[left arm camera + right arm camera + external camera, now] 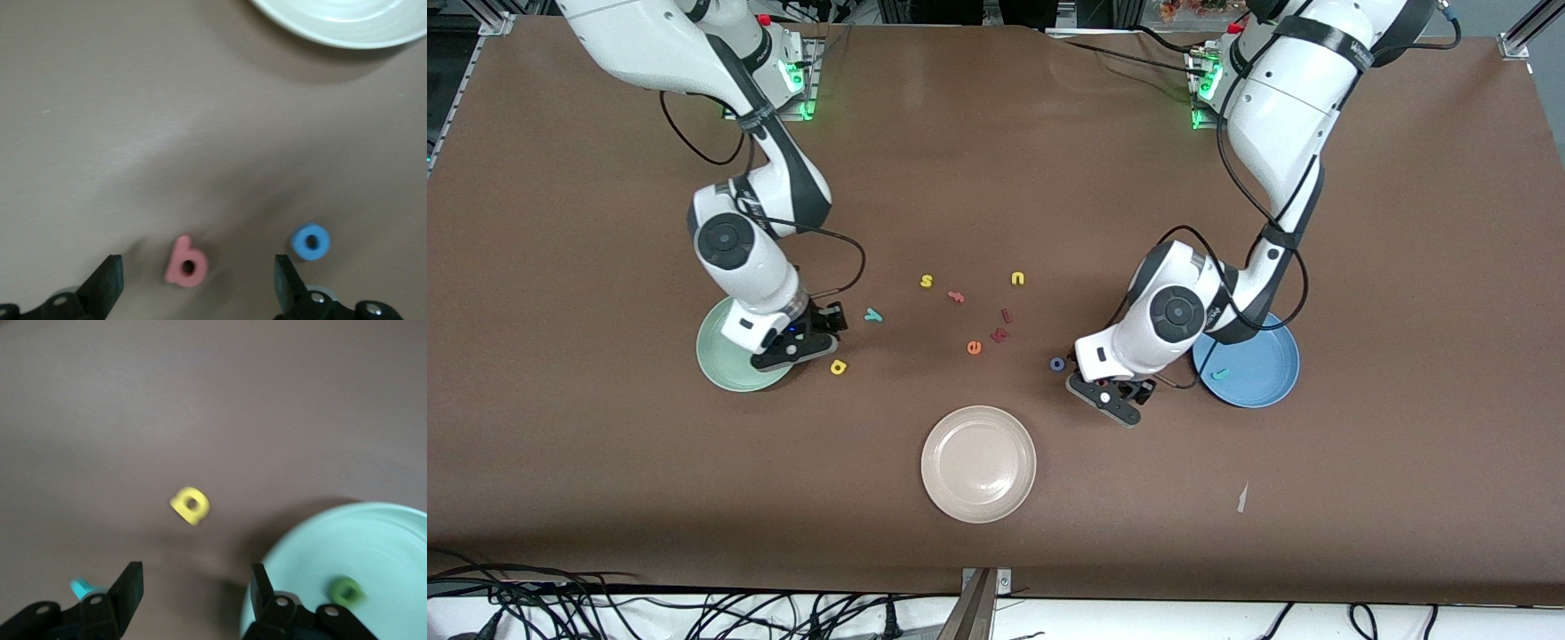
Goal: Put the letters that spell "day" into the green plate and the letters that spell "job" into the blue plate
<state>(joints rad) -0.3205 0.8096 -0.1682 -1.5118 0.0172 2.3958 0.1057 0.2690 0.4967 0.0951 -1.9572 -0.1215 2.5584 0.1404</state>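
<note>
- The right pincer hung low over the desk at the rim of the green plate, its two fingers apart and holding nothing.
- A dark green d lay inside that plate, just beside one finger of the right pincer; it looked freshly dropped there, which would explain the open fingers.
- The yellow a lay on the bare desk just ahead of the right pincer, and the light teal y lay close by its side, both outside the plate and probably the next picks.
- The left pincer hovered low over the desk beside the blue plate, fingers spread wide and empty.
- The pink-red b sat on the desk between those spread fingers, apparently lined up for a grasp.
- The blue ring o lay just outside one finger, near the b.
- A teal j already rested in the blue plate.
- A beige plate and several spare letters sat well apart from both pincers.
</note>
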